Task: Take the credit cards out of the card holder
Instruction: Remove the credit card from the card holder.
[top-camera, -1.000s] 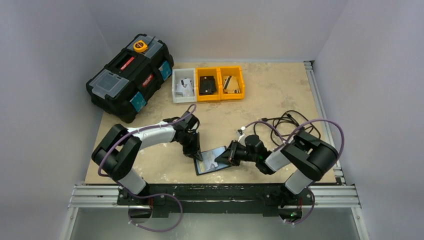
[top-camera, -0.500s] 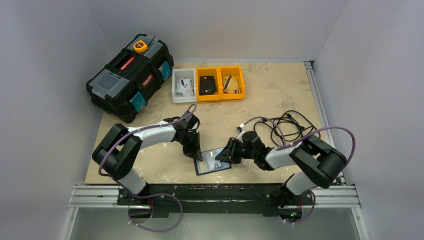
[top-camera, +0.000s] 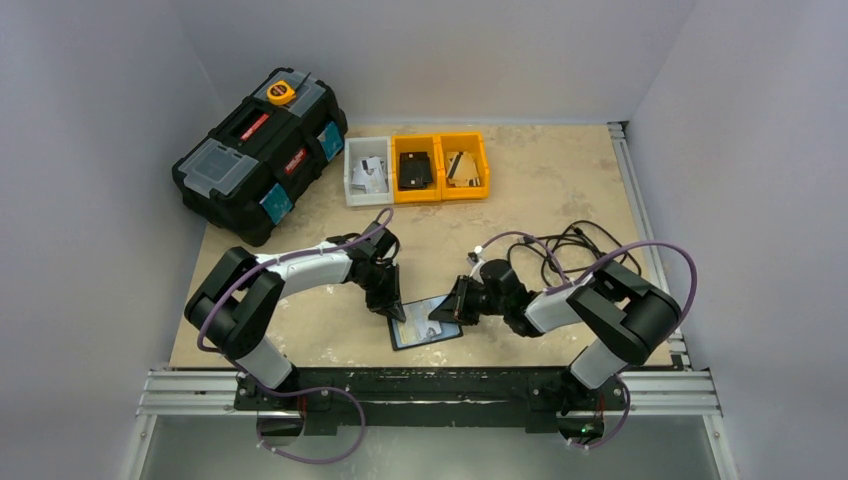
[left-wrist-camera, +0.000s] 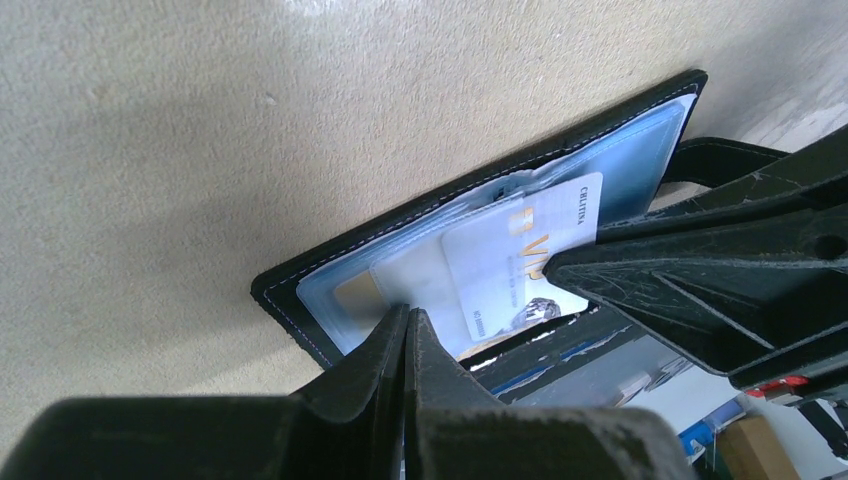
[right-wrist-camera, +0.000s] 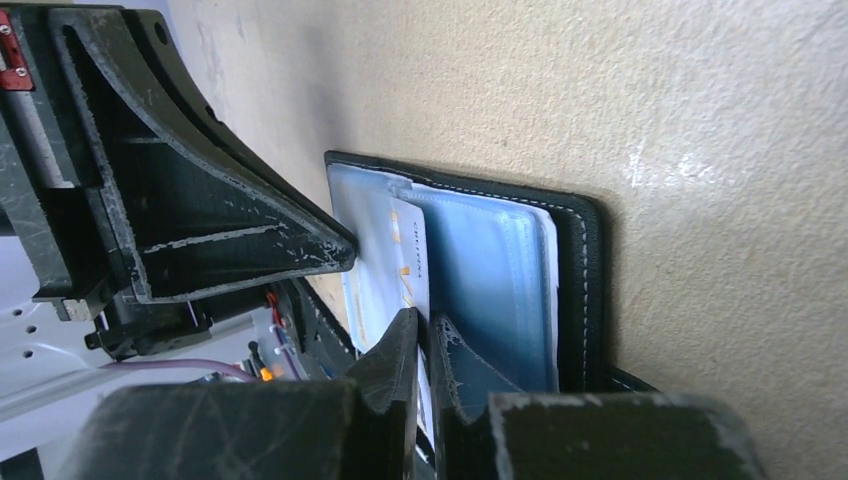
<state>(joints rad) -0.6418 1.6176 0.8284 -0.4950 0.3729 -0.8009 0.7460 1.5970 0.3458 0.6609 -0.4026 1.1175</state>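
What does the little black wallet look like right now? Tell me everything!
The wallet is black and leathery-looking with pale stitching, lying open and flat on the beige table near its front edge. Inside are clear bluish plastic pockets. A white card with gold letters pokes out of one. The shut left pincer presses down on the inside, and the right pincer seems to pinch the white card's edge.

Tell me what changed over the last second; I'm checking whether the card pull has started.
The right gripper crept left, farther over the card holder, and its jaws look closed on the edge of a credit card. The left gripper stayed shut, pressing on the holder's left side; the holder has not moved.
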